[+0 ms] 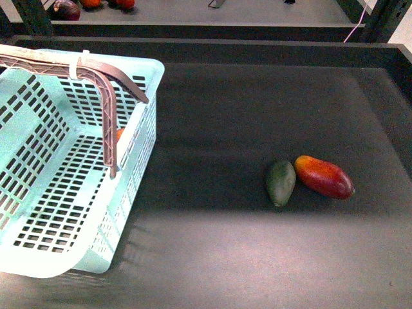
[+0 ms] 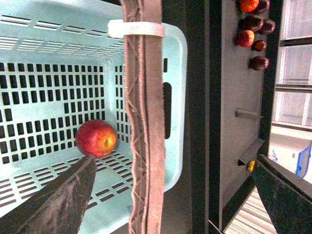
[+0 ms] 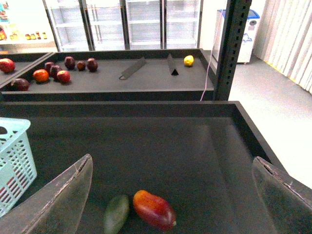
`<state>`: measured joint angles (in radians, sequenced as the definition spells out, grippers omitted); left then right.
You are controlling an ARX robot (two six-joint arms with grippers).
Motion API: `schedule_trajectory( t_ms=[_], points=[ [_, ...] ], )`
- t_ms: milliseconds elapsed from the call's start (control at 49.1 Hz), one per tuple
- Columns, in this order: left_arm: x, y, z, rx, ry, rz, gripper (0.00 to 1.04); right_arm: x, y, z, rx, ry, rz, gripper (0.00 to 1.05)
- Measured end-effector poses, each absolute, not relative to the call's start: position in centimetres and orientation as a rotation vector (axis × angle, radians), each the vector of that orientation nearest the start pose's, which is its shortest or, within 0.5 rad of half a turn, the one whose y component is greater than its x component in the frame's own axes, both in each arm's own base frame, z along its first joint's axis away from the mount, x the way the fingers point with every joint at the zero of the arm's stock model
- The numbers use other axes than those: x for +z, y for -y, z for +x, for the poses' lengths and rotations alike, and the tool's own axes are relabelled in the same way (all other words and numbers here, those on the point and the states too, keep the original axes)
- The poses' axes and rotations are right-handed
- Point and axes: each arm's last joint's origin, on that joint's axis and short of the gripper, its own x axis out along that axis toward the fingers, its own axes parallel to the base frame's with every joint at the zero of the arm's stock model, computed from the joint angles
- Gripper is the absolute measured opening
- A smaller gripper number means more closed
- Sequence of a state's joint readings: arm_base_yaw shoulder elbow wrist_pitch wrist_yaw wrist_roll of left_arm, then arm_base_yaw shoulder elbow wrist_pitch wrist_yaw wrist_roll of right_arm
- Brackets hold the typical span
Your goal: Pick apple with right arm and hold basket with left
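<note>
On my left, the basket (image 1: 71, 167) sits on the dark surface (image 1: 257, 109) with the apple (image 2: 96, 138) inside. My left jaws (image 2: 170, 195) gape short of its handles (image 2: 143, 122), touching nothing. Rightward lie an avocado (image 1: 280, 182) and a mango (image 1: 324, 177); short of them my right jaws (image 3: 170, 195) spread wide, empty.

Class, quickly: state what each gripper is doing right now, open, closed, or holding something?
Left gripper: open, fingers short of the basket handle, not clamped on it.
Right gripper: open, holding nothing, short of the mango.
</note>
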<state>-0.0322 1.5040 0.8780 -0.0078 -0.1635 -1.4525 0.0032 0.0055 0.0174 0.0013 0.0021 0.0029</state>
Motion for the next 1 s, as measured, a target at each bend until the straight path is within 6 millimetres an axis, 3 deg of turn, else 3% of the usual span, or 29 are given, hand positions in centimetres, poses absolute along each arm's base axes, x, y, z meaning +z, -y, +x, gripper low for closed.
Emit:
schedule_trajectory(
  t_ms=[41, 82, 102, 163, 326, 387, 632, 999],
  points=[
    [21.6, 0.6, 31.3, 0.551, -0.417, -1.334, 0.98, 16.9, 0.0, 9.7, 0.001, 0.013, 0.003, 0.96],
    [21.0, 0.3, 31.3, 0.387, -0.393, -1.238, 0.91, 16.9, 0.0, 9.7, 0.001, 0.013, 0.003, 0.96],
    [20.4, 0.3, 31.0, 0.259, -0.35, -1.139, 0.86, 16.9, 0.0, 9.7, 0.001, 0.013, 0.003, 0.96],
    [19.3, 0.2, 29.7, 0.108, -0.234, -0.862, 0.75, 16.9, 0.0, 9.7, 0.001, 0.014, 0.003, 0.96],
    [19.6, 0.1, 26.4, -0.003, -0.013, -0.298, 0.5, 16.9, 0.0, 9.7, 0.001, 0.014, 0.003, 0.96],
    [19.8, 0.1, 25.4, -0.004, 0.011, -0.19, 0.41, 16.9, 0.0, 9.7, 0.001, 0.014, 0.003, 0.96],
    [18.2, 0.1, 21.7, -0.004, -0.01, -0.038, 0.03, 16.9, 0.0, 9.7, 0.001, 0.014, 0.003, 0.96],
    [16.6, 0.0, 16.8, -0.003, 0.0, -0.015, 0.03, 16.9, 0.0, 9.7, 0.001, 0.014, 0.003, 0.96]
  ],
)
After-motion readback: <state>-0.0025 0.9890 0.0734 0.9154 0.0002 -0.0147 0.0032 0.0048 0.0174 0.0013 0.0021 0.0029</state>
